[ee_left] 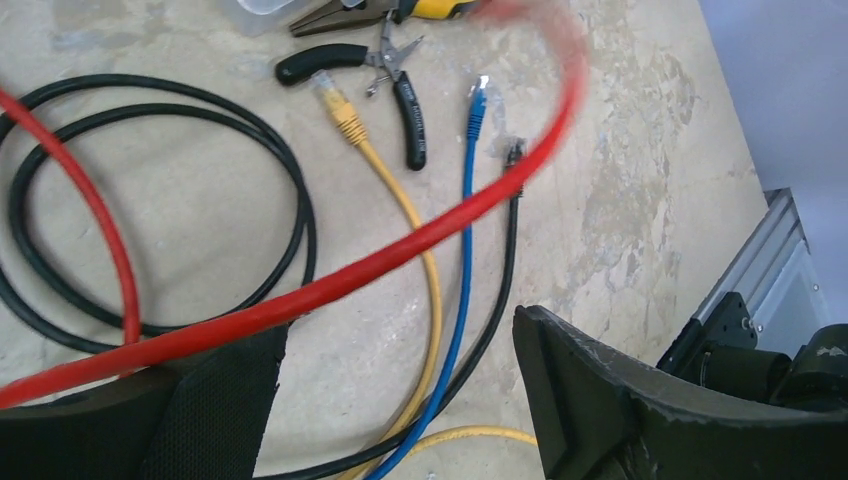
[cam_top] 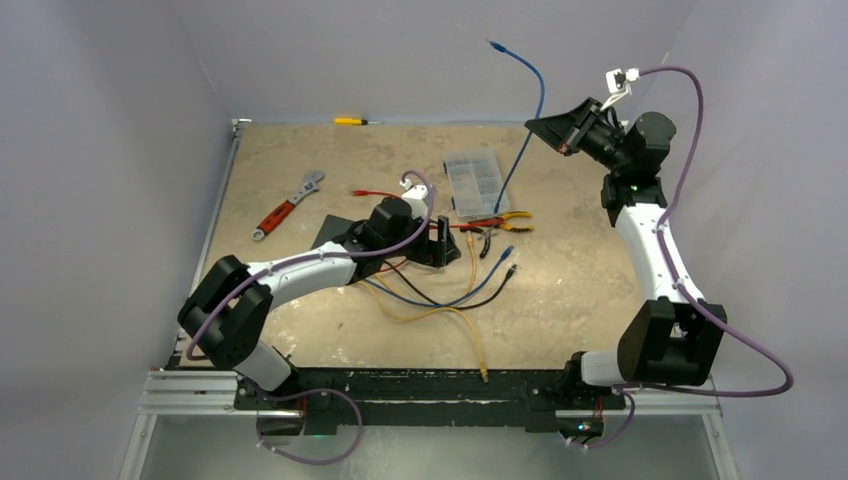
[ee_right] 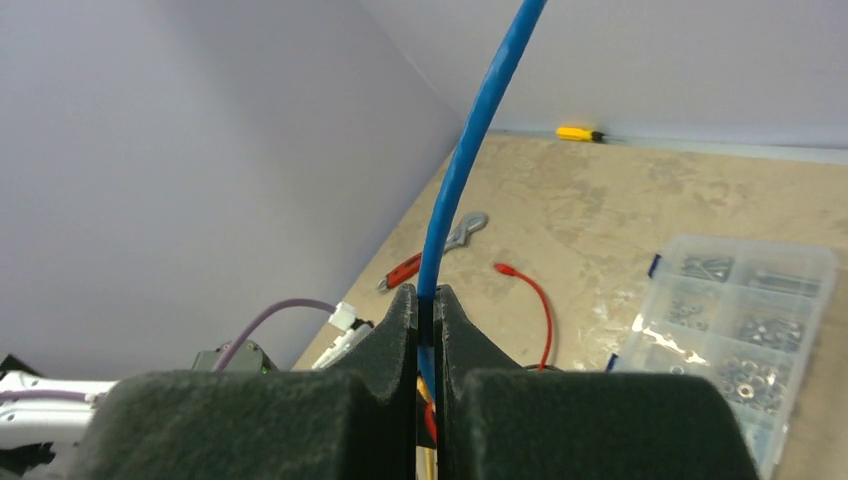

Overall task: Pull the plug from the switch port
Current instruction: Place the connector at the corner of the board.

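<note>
The black switch (cam_top: 333,232) lies flat at centre left, mostly hidden under my left arm; its ports do not show. My right gripper (cam_top: 533,126) is raised high at the back right and shut on a blue cable (cam_top: 541,95), seen pinched between its pads in the right wrist view (ee_right: 427,300). That cable's plug (cam_top: 494,44) hangs free in the air. My left gripper (cam_top: 441,246) is open low over loose cables; in its wrist view (ee_left: 400,340) a red cable (ee_left: 330,285) crosses in front of its left finger (ee_left: 200,400).
Yellow (ee_left: 345,115), blue (ee_left: 476,105) and black (ee_left: 514,152) plugs lie loose on the table. Black-handled pliers (ee_left: 400,100) lie beside them. A clear organiser box (cam_top: 473,183), a red-handled wrench (cam_top: 287,205) and a yellow screwdriver (cam_top: 350,121) are further back.
</note>
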You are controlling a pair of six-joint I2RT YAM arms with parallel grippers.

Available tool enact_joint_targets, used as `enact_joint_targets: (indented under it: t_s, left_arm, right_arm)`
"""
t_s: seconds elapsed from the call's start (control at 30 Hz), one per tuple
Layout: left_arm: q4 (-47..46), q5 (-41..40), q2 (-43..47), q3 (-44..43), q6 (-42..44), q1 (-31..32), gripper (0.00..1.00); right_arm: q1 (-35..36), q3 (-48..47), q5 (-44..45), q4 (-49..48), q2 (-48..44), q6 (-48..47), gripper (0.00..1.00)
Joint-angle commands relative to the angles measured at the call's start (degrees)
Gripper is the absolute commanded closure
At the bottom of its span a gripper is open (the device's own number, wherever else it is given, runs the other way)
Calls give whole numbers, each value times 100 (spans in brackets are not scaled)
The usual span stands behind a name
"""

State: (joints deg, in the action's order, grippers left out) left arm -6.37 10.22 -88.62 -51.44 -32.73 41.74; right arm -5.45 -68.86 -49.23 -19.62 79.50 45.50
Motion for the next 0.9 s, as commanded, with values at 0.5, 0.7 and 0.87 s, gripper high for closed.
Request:
enact_joint_targets:
  t_s: [0.5,0.7,0.87]
  left_arm:
    - [-36,-997,600,-660,438,221,18]
    - [95,-1368,864,-263,368,225,11]
    - [267,-1621,1033,-53,303,190,5]
  right_arm:
    - [203,-472,729,1118,-88,-1067,100]
    - [203,-1095,2761,2932,214,-2211,100]
    - [194,-1289,3997,3597,443,-2519,100]
